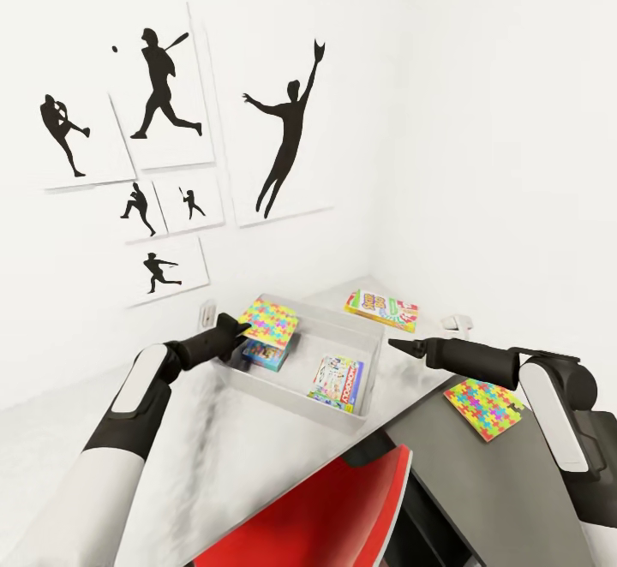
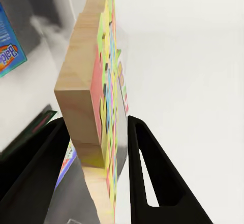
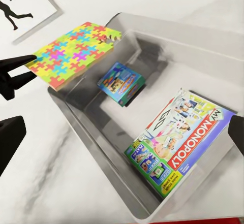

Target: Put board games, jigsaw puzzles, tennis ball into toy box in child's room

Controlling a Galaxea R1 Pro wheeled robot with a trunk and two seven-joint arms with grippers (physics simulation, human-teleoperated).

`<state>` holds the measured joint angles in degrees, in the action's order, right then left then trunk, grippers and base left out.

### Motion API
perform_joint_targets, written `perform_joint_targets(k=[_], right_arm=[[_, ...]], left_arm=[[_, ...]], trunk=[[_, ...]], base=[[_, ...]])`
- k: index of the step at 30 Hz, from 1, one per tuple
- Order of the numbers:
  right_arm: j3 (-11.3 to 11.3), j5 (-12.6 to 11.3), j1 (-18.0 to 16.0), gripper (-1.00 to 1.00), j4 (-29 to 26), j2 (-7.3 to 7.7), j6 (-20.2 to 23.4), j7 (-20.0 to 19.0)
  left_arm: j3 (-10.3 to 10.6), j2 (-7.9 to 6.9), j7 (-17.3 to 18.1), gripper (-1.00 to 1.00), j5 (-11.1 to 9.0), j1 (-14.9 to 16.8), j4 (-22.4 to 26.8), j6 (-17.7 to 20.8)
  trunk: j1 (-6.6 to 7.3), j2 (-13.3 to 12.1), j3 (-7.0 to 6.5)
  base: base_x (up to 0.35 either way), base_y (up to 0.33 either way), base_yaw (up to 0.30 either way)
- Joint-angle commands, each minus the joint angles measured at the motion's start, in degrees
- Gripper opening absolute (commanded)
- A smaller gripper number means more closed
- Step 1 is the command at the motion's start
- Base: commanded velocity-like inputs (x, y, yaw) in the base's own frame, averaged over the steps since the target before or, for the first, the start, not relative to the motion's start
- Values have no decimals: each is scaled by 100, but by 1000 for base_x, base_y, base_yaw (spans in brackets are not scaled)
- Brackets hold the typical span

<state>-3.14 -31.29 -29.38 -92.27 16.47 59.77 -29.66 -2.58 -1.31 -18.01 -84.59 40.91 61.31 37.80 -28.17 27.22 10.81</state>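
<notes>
Our left gripper [image 1: 233, 325] reaches forward, its fingers [image 2: 147, 168] clamped on something. Our right gripper [image 1: 396, 343] hangs extended, jaws parted.

white walls [image 1: 480, 122] meet in a corner behind the desk; on the wall left of that corner hang six white pictures with black sports silhouettes [image 1: 163, 92], the largest, a leaping figure [image 1: 287, 134], nearest the corner; below them the light-grey desk top [image 1: 223, 456] joins a darker top [image 1: 480, 481]; a red chair [image 1: 334, 516] stands against the desk's near edge.
</notes>
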Motion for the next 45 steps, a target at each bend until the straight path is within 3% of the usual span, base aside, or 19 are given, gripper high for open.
perform_joint_targets(k=[1, 9, 17, 21, 45], right_arm=[[-7, 44, -6, 100, -2, 0, 23, -54], [-10, 44, -6, 100, -2, 1, 23, -50], [-16, 44, -6, 100, -2, 1, 23, -43], [-22, 44, -6, 100, -2, 3, 23, -41], [-25, 44, -6, 100, -2, 5, 23, -36]], left_arm=[[-8, 1, -57, -100, -61, 5, 6, 17], [-13, 26, -416, -100, -130, 99, -8, 16], [-8, 29, -807, -100, -524, 205, -161, 2], [-5, 31, -873, -100, -618, 245, -208, 0], [-4, 8, -937, -100, -718, 539, -620, -8]], trunk=[[-3, 11, 11], [-3, 11, 11], [-3, 11, 11], [-3, 11, 11], [-3, 11, 84]], base=[[0, 0, 0], [0, 0, 0], [0, 0, 0], [0, 0, 0], [0, 0, 0]])
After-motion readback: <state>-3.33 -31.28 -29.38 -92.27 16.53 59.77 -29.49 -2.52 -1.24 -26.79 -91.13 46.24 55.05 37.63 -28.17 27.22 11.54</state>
